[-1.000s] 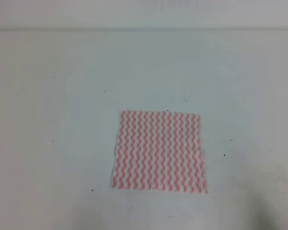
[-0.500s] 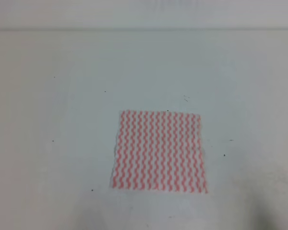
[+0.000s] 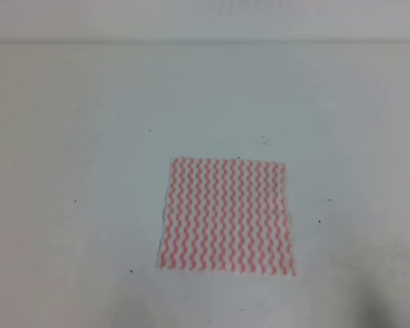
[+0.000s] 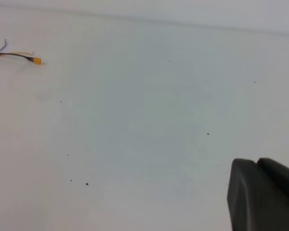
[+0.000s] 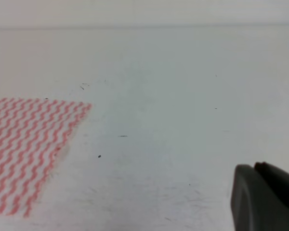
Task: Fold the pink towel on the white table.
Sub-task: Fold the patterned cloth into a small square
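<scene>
The pink towel (image 3: pixel 225 216) lies flat and fully spread on the white table (image 3: pixel 89 171), a little right of centre in the exterior high view. Its right part also shows at the left edge of the right wrist view, pink towel (image 5: pixel 29 144). Neither gripper appears in the exterior high view. Only a dark piece of my left gripper (image 4: pixel 257 166) shows in the bottom right corner of the left wrist view, over bare table (image 4: pixel 135 125). A similar dark piece of my right gripper (image 5: pixel 255 168) sits well to the right of the towel. Nothing is held.
A thin wire with an orange tip (image 4: pixel 36 60) lies on the table at the upper left of the left wrist view. The table's far edge (image 3: pixel 205 42) runs along the top of the exterior high view. Tiny dark specks dot the surface.
</scene>
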